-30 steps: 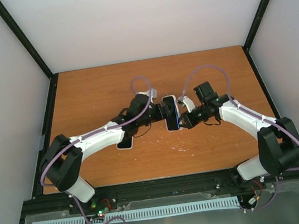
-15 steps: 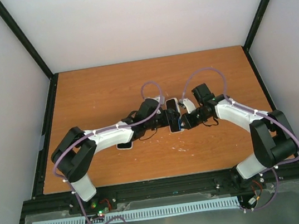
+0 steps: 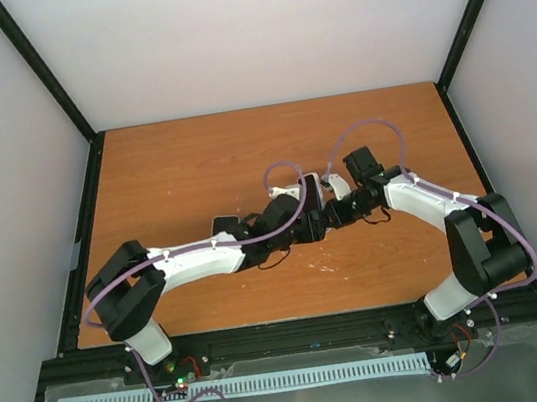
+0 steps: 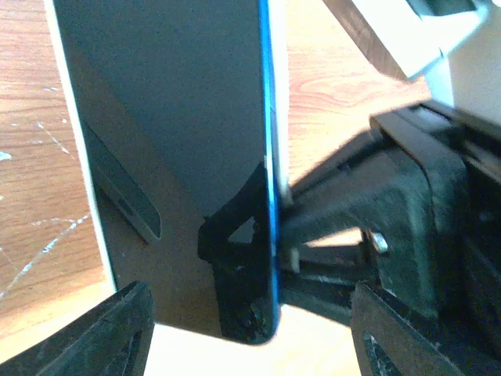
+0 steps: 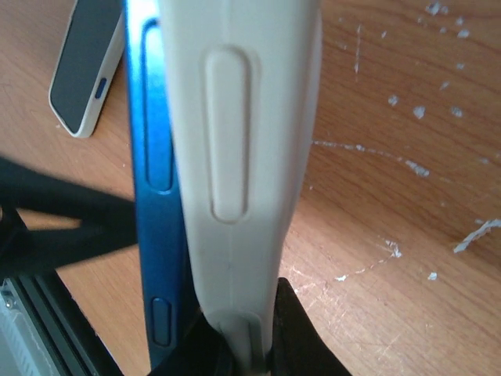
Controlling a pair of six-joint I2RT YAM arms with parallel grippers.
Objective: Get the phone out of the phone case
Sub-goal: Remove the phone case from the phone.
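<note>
With right claw [image 5: 246, 348] clamped on the phone case [image 5: 235, 117], the parted left claw [image 4: 250, 333] should be closed squarely on the phone [image 5: 153, 94]

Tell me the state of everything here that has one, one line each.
Blue slab phone: one long side out of the case.
White rubbery phone case: wall peeled away from that side, pinched.
Right pincer: shut on the case wall.
Left pincer: open, straddling the phone.
White-edged dark-faced device: lying flat on the wooden table.
</note>
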